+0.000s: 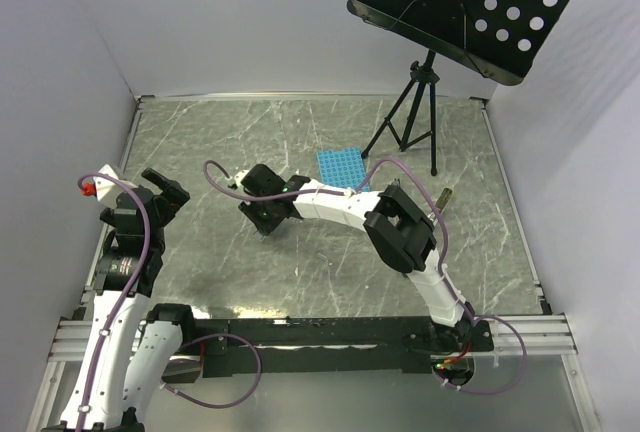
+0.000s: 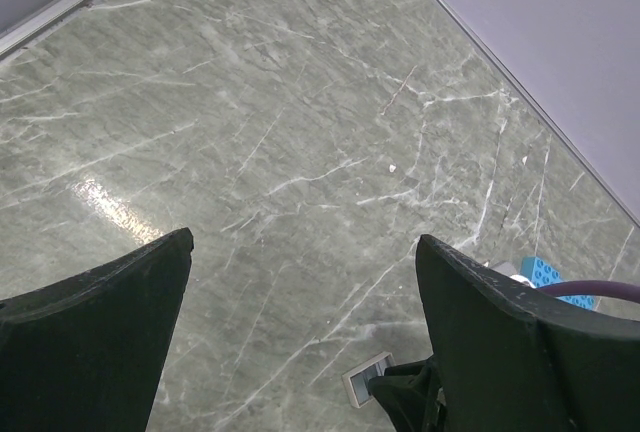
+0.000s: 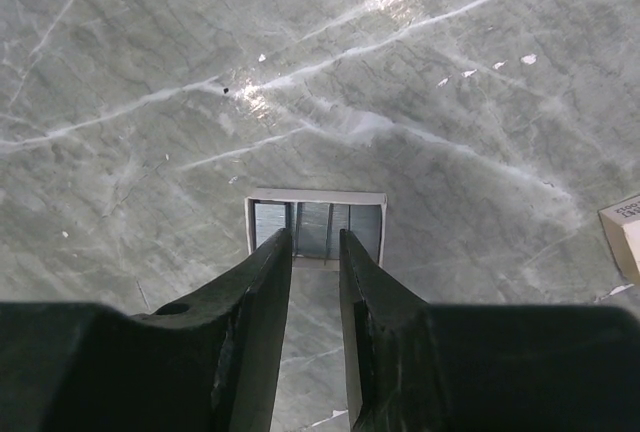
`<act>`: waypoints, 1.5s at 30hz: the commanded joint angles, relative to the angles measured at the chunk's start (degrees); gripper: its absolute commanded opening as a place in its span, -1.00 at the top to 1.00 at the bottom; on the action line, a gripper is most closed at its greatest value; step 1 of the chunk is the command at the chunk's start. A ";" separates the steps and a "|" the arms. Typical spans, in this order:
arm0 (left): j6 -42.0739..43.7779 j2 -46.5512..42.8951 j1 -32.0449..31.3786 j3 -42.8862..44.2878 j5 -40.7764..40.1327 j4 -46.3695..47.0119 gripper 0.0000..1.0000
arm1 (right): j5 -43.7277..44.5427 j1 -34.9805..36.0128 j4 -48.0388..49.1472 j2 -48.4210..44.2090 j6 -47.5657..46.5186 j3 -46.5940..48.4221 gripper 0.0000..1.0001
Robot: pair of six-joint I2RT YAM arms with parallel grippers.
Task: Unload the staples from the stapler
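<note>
Grey-silver staples (image 3: pixel 316 224) lie as strips in a small open white box (image 3: pixel 315 195) on the marble table. My right gripper (image 3: pixel 316 239) hangs at the box's near edge, its jaws a narrow gap apart in line with the middle strip, nothing clamped. In the top view it (image 1: pixel 263 220) is left of centre. A slim dark bar with a pale tip, probably the stapler (image 1: pixel 443 202), lies to the right of the right arm, partly hidden. My left gripper (image 2: pixel 305 247) is wide open and empty, up at the far left (image 1: pixel 163 196). The box also shows in the left wrist view (image 2: pixel 362 376).
A blue studded plate (image 1: pixel 338 164) lies behind the right arm. A tan-white block (image 3: pixel 625 234) sits at the right edge of the right wrist view. A black tripod music stand (image 1: pixel 415 112) stands at the back right. Grey walls close in the table.
</note>
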 commanded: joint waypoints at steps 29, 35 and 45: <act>5.46 4.08 -1.04 -2.85 18.32 7.37 -0.88 | -6.34 -6.61 3.19 -29.25 8.80 -37.57 0.14; 5.55 4.26 -1.04 -3.02 18.41 7.54 -0.89 | -6.18 -6.35 2.49 -27.14 6.86 -36.52 0.06; 5.37 3.91 -1.04 -2.93 17.71 7.46 -0.91 | -0.55 -5.30 0.47 -24.42 4.13 -34.41 0.00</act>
